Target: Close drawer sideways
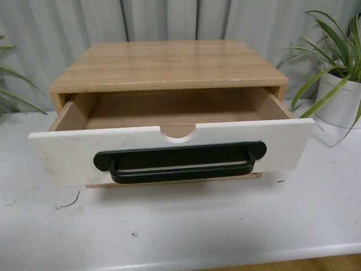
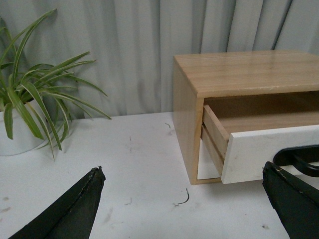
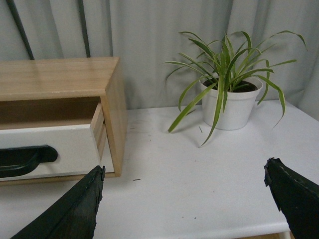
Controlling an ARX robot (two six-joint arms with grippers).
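White desk (image 1: 186,226): carries a light wood cabinet (image 1: 169,65) near its middle.

Drawer (image 1: 67,152): drawn well out of the cabinet toward the robot, empty inside, white front sitting slightly askew.

Left tool (image 2: 183,170): low over the desk off the cabinet's left corner, fingers spread wide and holding nothing.

Right tool (image 3: 184,168): likewise off the right corner, fingers wide apart and empty.

Neither arm appears in the front view.

Black bar handle (image 1: 180,164): untouched.

Assessment: approach stage, with no contact made. The next move likely calls for one tool laid side-on against the white front, pressing squarely inward so the skewed drawer does not bind.
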